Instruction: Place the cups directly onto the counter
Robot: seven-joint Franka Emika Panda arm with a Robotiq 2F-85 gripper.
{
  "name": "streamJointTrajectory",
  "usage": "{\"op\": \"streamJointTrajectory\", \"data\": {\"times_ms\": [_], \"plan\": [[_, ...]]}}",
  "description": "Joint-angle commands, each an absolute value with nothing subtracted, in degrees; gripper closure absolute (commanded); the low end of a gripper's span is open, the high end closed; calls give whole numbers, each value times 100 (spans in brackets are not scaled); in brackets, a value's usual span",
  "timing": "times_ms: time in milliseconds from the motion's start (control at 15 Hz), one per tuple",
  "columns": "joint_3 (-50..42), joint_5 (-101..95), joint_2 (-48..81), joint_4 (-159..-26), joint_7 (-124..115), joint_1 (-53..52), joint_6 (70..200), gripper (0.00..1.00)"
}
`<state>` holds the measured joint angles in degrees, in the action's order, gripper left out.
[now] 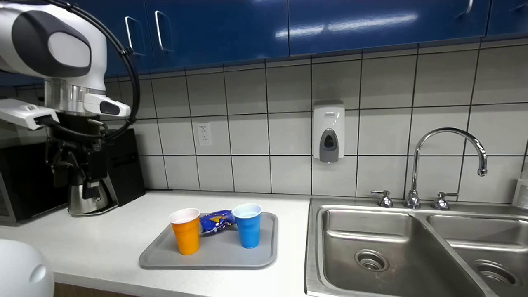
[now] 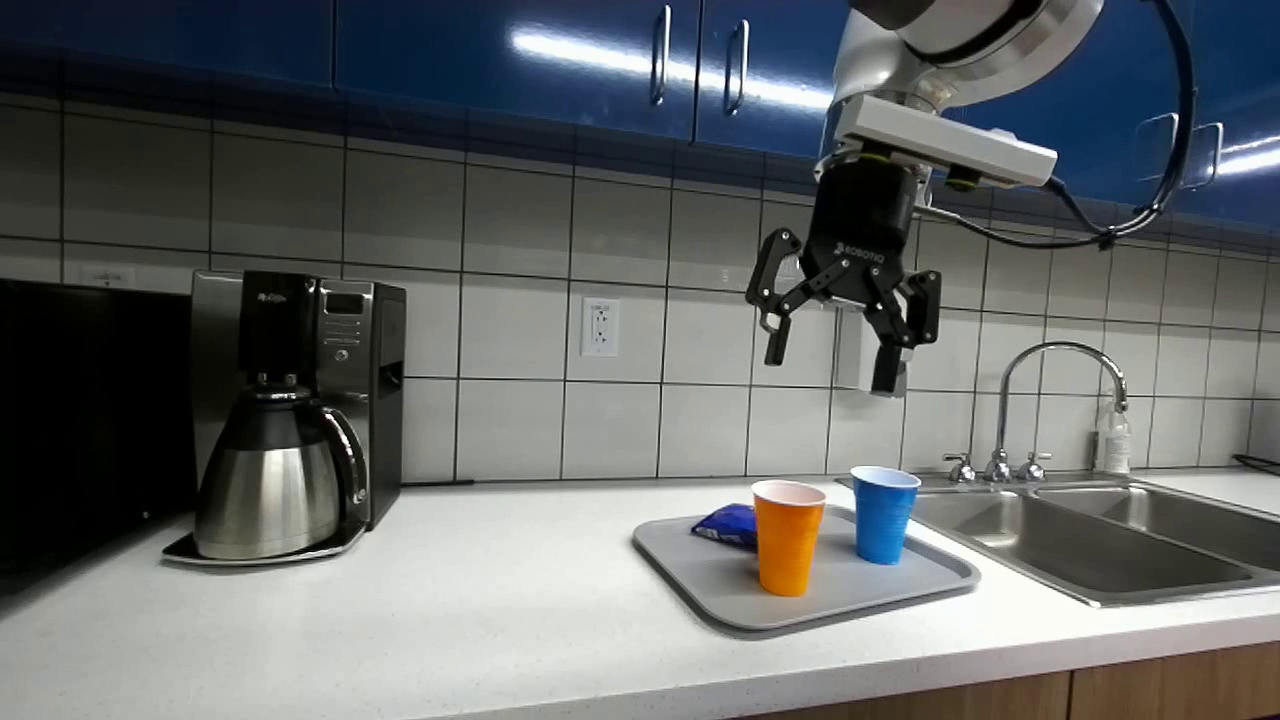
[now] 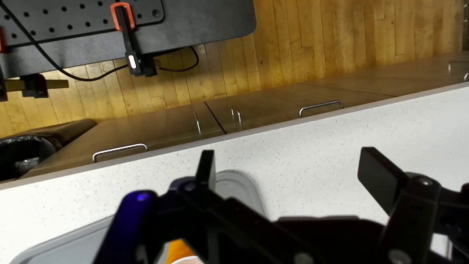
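You had the fingers point(image 2: 887, 369) spread wide apart, hanging above the worktop point(image 2: 450, 610). The orange cup point(image 2: 788, 545) (left, slightly nearer) and the blue cup point(image 2: 883, 520) (right) stood upright on the grey tray point(image 2: 700, 572), both well below and apart from your fingers.

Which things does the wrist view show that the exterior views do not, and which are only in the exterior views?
Only the wrist view shows the plank floor, a dark table and a black clamp with an orange end at the table's edge.

Both exterior views, but not the wrist view, show the blue cup, small blue packet, steel sink, faucet and blue wall cabinets.

Shared: the white counter, the grey tray, the orange cup and the tool; in the wrist view, tray and orange cup show only in part.
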<state>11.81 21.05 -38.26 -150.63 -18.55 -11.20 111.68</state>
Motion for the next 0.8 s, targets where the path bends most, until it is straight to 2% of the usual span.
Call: {"op": "streamJointTrajectory", "data": {"times_ms": [0,733], "plan": [[1350,1946,-3757,-15104,-1982,-952,11458,0],[1287,1013,-3428,-15093,-1913,-622,12253,0]]}}
